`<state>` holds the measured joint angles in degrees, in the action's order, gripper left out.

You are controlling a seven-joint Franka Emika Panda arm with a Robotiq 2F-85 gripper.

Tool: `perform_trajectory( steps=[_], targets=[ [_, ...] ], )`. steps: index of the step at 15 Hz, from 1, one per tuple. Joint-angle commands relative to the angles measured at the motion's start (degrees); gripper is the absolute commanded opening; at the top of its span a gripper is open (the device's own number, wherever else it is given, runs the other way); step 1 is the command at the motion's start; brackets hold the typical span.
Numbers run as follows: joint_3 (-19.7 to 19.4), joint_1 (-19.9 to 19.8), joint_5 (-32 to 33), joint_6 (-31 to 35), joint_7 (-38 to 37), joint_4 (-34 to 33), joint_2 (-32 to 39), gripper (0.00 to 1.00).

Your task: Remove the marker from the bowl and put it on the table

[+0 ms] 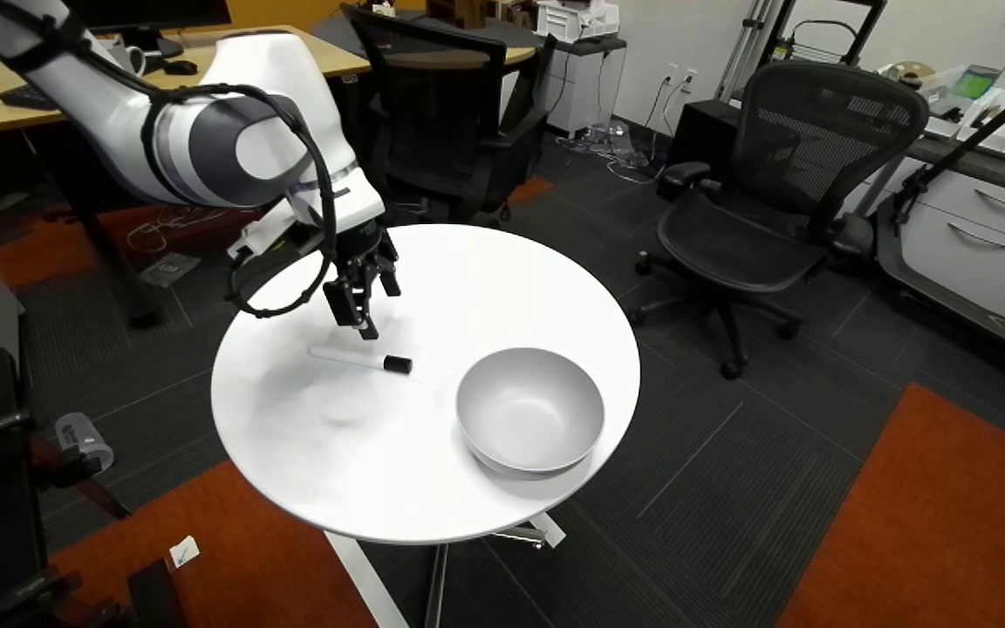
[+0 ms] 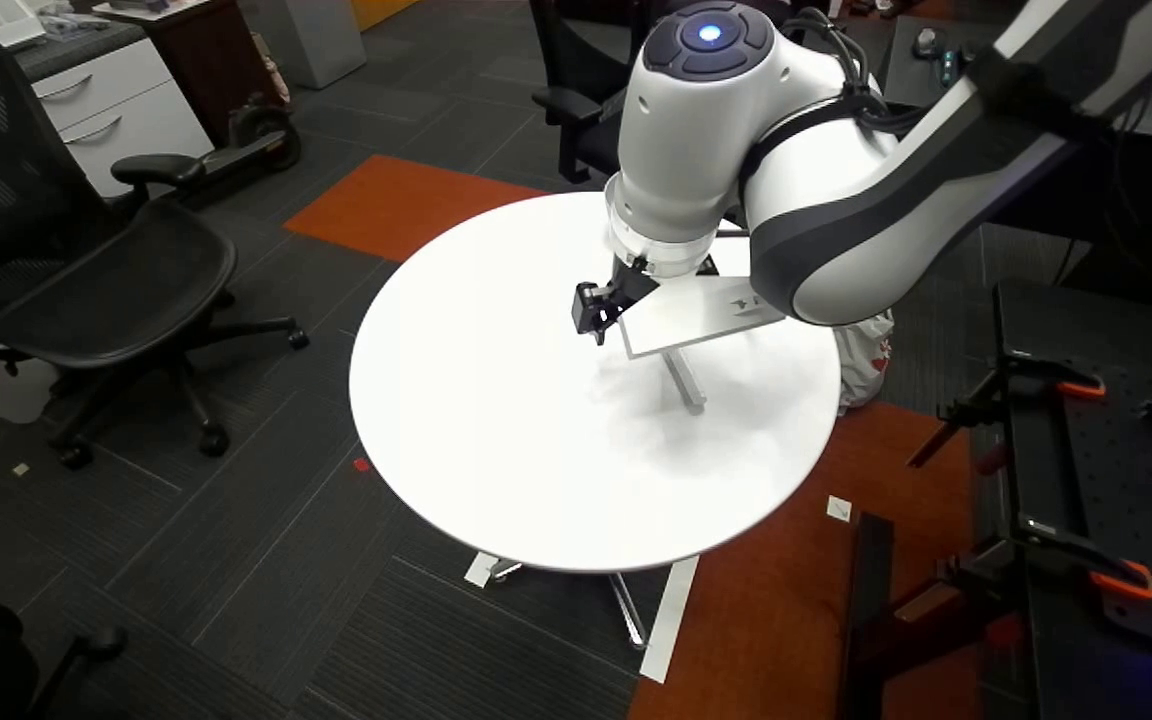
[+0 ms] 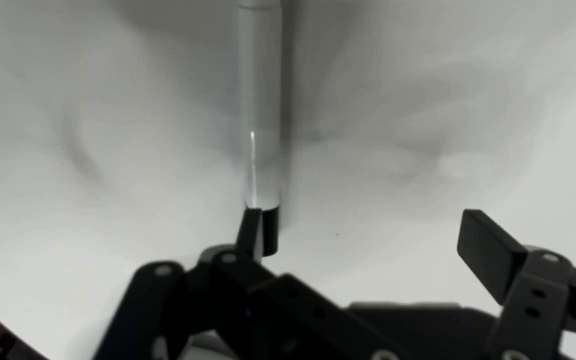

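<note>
I see black-capped marker (image 1: 361,358) lying on round white table (image 1: 433,471), outside grey bowl (image 1: 530,410), cap (image 1: 398,365) end nearer bowl. My Robotiq gripper (image 3: 362,225) hangs above table, on marker's side of bowl; fingers (image 3: 488,252) spread wide, holding nothing. Wrist view: one finger partly covers cap.

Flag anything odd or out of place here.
The bowl shows on the table in an exterior view but not in both, though both show most of the table: odd mismatch, cause unclear. Also, tangled cables lie loose on the floor, untidy.
</note>
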<state>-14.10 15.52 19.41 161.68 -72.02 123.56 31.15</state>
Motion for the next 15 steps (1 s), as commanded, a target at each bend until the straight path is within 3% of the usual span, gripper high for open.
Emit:
perform_trajectory(
  steps=[1, 15],
  targets=[
    [-0.8, 0.6, -1.3, 0.9, 2.1, -0.4, 0.3, 1.00],
    [-1.0, 1.0, -1.7, 0.1, 1.2, -0.1, 0.2, 1.00]
  ],
)
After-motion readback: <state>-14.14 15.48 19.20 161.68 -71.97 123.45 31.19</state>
